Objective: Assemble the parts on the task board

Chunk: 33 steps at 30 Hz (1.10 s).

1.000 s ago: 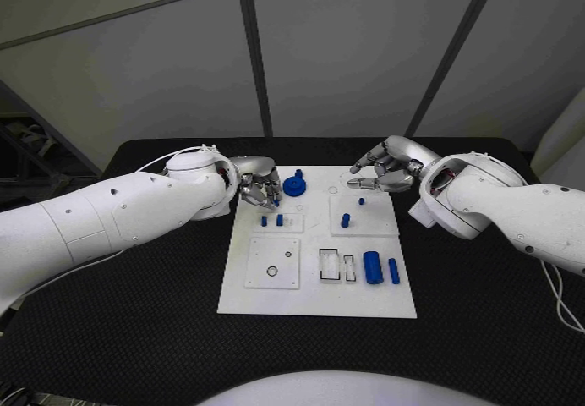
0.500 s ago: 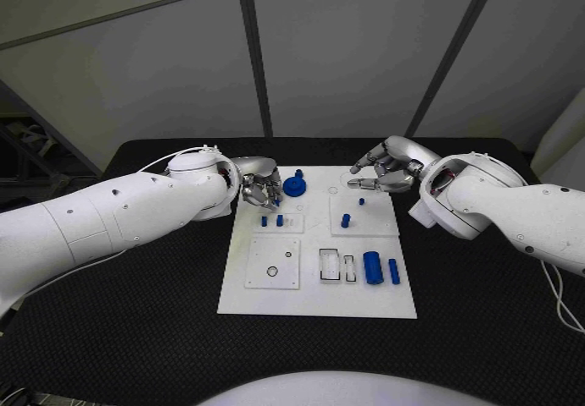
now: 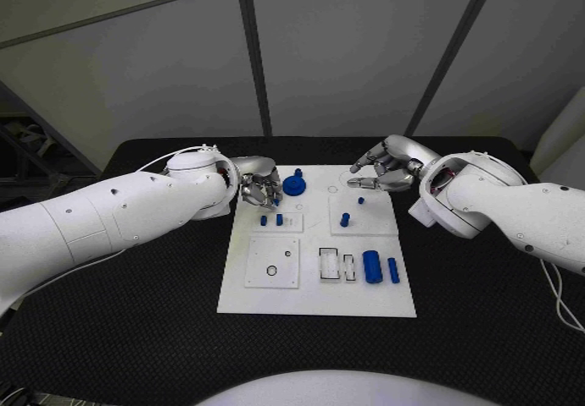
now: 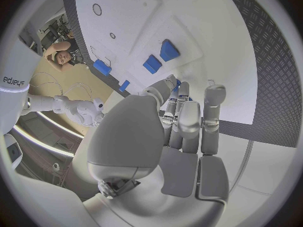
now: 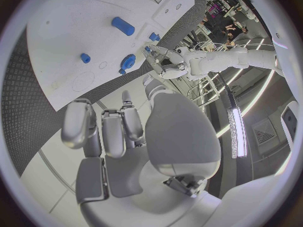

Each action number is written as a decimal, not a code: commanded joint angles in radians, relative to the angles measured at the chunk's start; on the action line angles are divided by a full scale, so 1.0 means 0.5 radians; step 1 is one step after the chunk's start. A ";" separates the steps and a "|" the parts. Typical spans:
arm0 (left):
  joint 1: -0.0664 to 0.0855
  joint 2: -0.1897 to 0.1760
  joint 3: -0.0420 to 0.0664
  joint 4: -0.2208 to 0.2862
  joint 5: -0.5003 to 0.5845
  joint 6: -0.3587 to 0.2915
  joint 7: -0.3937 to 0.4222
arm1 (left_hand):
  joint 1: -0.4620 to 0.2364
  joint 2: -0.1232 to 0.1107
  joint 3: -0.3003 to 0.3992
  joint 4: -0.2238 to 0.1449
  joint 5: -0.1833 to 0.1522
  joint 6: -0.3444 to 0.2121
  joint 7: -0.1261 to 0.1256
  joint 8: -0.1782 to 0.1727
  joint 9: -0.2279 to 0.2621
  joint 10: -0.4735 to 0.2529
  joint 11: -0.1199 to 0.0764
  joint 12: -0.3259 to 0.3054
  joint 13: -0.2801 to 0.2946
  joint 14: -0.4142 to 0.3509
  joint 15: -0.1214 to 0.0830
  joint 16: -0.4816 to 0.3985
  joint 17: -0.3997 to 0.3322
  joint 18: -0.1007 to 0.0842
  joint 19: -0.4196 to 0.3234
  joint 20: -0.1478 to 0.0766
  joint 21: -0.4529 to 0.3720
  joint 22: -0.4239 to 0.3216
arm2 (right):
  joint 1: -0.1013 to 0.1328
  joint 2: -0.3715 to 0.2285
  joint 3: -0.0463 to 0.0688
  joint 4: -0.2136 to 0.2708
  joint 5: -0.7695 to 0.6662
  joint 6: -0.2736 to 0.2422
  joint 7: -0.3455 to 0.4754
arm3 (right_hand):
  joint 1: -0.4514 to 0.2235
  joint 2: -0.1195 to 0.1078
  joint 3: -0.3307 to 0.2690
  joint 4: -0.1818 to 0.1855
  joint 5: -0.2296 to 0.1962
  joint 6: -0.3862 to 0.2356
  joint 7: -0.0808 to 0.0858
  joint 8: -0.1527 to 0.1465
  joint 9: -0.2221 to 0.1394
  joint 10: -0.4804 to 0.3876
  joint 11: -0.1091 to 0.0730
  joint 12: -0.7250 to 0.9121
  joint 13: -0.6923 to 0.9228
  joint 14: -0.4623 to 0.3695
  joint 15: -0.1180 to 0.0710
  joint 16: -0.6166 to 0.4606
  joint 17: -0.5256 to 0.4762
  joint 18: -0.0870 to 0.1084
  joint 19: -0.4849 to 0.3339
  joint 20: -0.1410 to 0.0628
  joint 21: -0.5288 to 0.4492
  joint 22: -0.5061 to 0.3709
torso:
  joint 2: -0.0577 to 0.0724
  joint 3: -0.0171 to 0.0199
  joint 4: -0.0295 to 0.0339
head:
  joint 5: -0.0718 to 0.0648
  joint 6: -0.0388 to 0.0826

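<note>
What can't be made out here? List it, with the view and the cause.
- Head view: whether the left robot hand touches the round blue part; its fingers curl toward the board and hide their tips.
- Head view: what the right robot hand has under its fingers, if anything; the palm faces away.
- Left wrist view: the round blue part, behind the fingers.
- Head view: the small holes in the task board, too small to read.

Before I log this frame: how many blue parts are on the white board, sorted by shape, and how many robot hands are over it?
Knob-shaped blue part: 1
Small blue pegs standing in the board: 6
Blue cylinders lying at the board's right: 2
Hands, left hand and right hand: 2
Total: 9 blue parts, 2 hands, on 1 task board
</note>
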 commanded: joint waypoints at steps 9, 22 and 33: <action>-0.003 -0.002 -0.003 0.001 0.003 0.029 -0.017 | -0.042 -0.041 0.049 -0.019 -0.017 -0.196 -0.016 -0.008 -0.095 -0.017 -0.008 -0.021 -0.002 -0.018 -0.001 -0.021 -0.048 0.027 -0.015 -0.004 -0.013 0.003 | 0.004 -0.006 0.001 0.004 -0.010 -0.017 0.008 | 0.002 0.010 0.001 0.010 0.012 0.008 0.001 -0.005 0.002 -0.022 -0.012 -0.026 0.033 0.092 -0.011 -0.026 0.004 0.020 -0.015 -0.003 -0.035 -0.036 | 0.000 -0.0006 0.000 | -0.001 0.001; -0.003 -0.019 -0.002 0.000 0.003 -0.005 -0.029 | -0.061 -0.066 0.066 -0.027 -0.019 -0.289 -0.022 -0.007 -0.143 -0.036 -0.002 -0.029 -0.003 -0.028 0.002 -0.035 -0.086 0.027 -0.018 -0.001 -0.024 0.000 | 0.004 -0.011 0.001 -0.007 -0.015 -0.013 -0.011 | 0.034 -0.006 0.020 0.042 0.013 -0.014 0.000 -0.007 0.017 -0.508 -0.013 -0.983 -0.800 0.056 -0.014 -0.158 -0.130 0.053 -0.094 -0.005 -0.197 -0.212 | 0.000 -0.0015 0.001 | -0.002 0.004; -0.003 -0.073 0.003 0.013 0.005 -0.037 -0.042 | -0.085 -0.082 0.063 -0.023 -0.024 -0.311 -0.027 0.005 -0.163 -0.058 0.004 -0.035 -0.004 -0.037 0.007 -0.048 -0.118 0.029 -0.024 0.002 -0.038 -0.007 | 0.003 -0.001 0.001 -0.061 -0.145 0.054 -0.043 | 0.164 -0.015 0.099 0.013 -0.030 0.028 0.013 0.002 0.041 -0.600 0.002 -1.634 -1.379 0.048 -0.005 -0.282 -0.243 0.071 -0.112 -0.001 -0.304 -0.310 | -0.004 -0.0018 0.003 | -0.001 0.015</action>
